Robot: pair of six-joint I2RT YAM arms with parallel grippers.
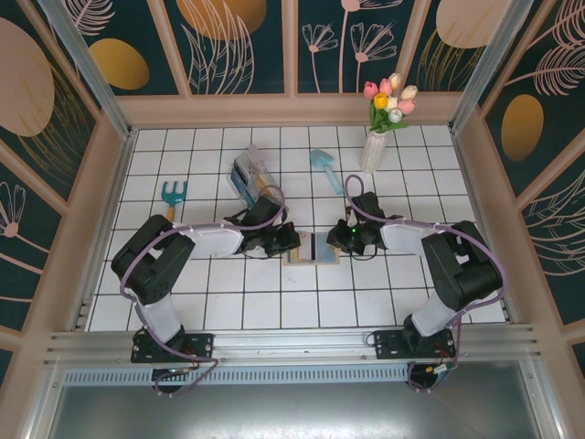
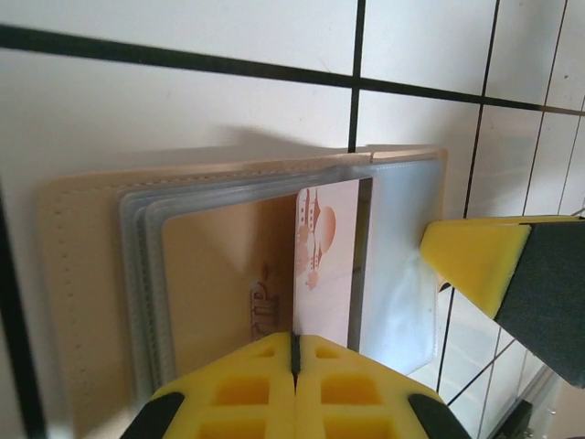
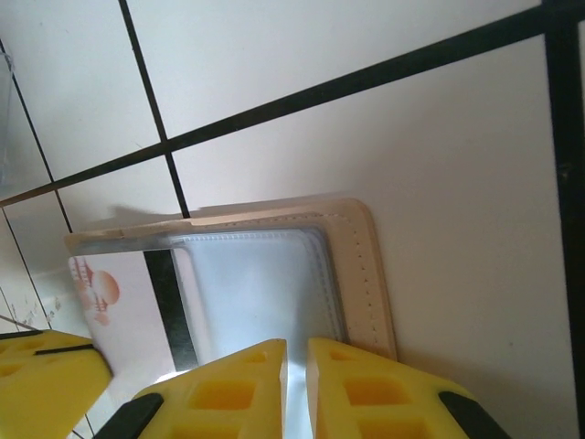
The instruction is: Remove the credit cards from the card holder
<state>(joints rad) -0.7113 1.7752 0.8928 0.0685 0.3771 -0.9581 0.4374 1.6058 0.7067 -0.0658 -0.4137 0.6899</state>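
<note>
The tan card holder (image 2: 91, 274) lies open on the white tiles between both arms, its clear sleeves fanned out. A white credit card (image 2: 327, 274) with an orange-pink print sticks out of a sleeve, and my left gripper (image 2: 294, 355) is shut on its near edge. In the right wrist view the same card (image 3: 119, 311) shows its black stripe beside the holder (image 3: 366, 265). My right gripper (image 3: 296, 380) is opening, with a narrow gap so far, at the clear sleeve at the holder's right half. From above, the left gripper (image 1: 289, 243) and right gripper (image 1: 340, 240) flank the holder (image 1: 313, 251).
A clear acrylic rack (image 1: 249, 174) stands behind the left arm. A blue hand rake (image 1: 174, 194) lies at the left, a blue trowel (image 1: 324, 167) in the back middle, and a white vase of tulips (image 1: 377, 146) at the back right. Wooden walls surround the tiled floor.
</note>
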